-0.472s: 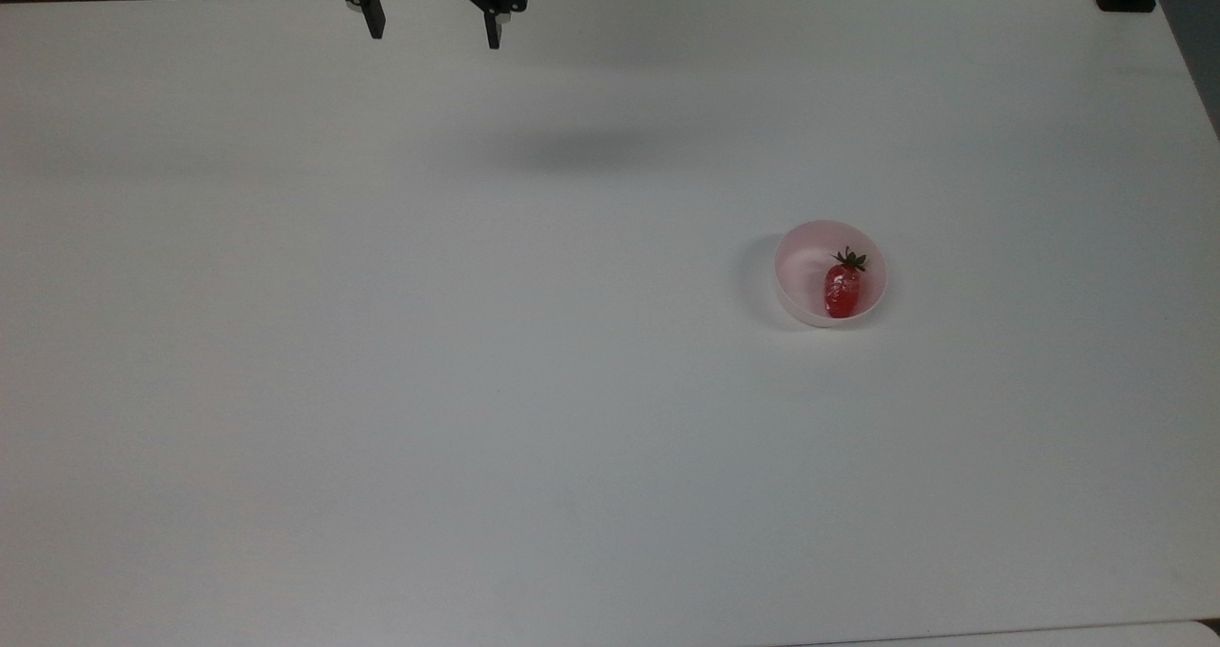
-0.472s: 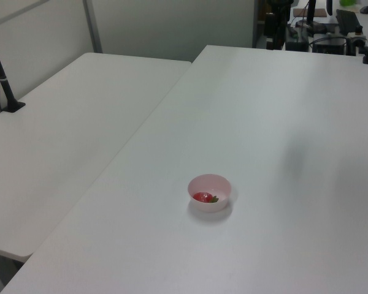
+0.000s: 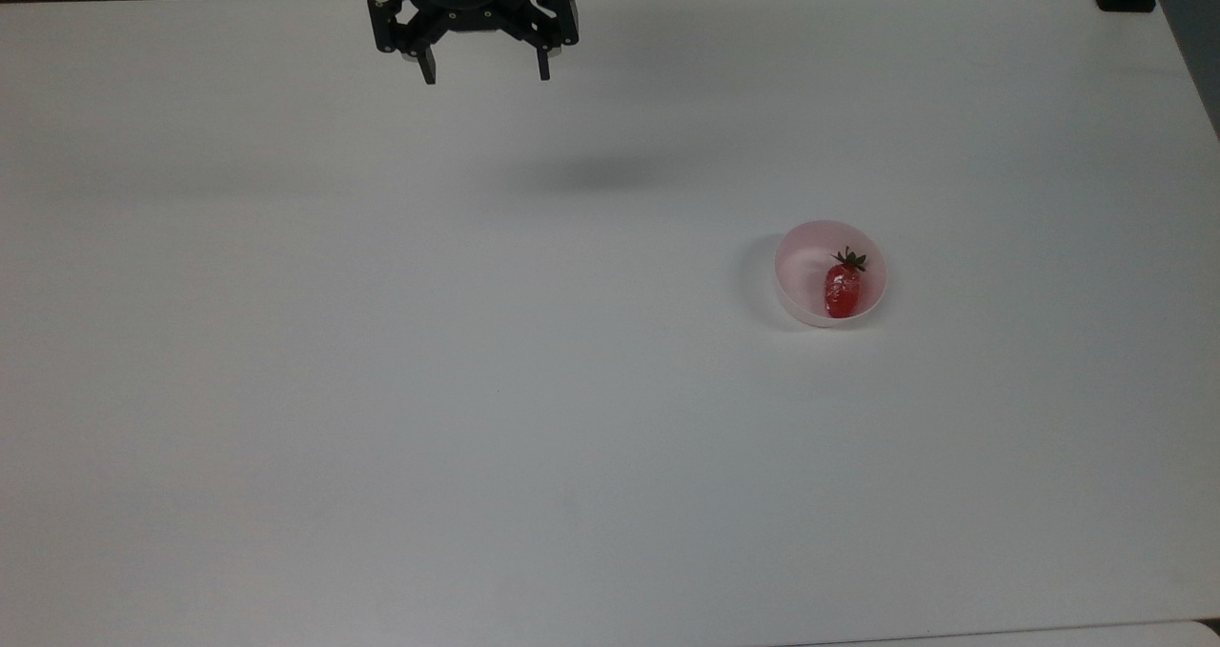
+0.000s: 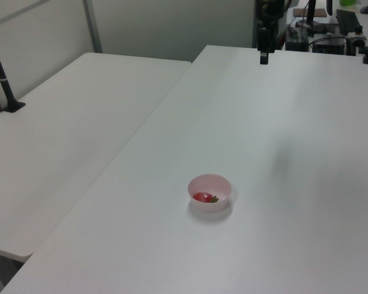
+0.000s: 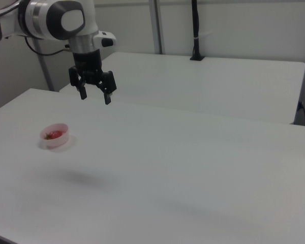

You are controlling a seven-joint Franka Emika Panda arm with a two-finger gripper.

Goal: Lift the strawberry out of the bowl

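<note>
The gripper hangs in the air with its jaws spread wide apart. Nothing is between them, and they touch nothing. In the top view it is up near the far edge of the white surface, with its soft shadow on the surface below it.

The strawberry lies inside the bowl. It is small, shiny and red, with a dark green leafy top. In the top view its leafy end points toward the far side, and it lies close to the bowl's right wall.

The bowl is round and pale pink with a thin rim. It sits on the surface at the top view's right, well apart from the gripper.
</note>
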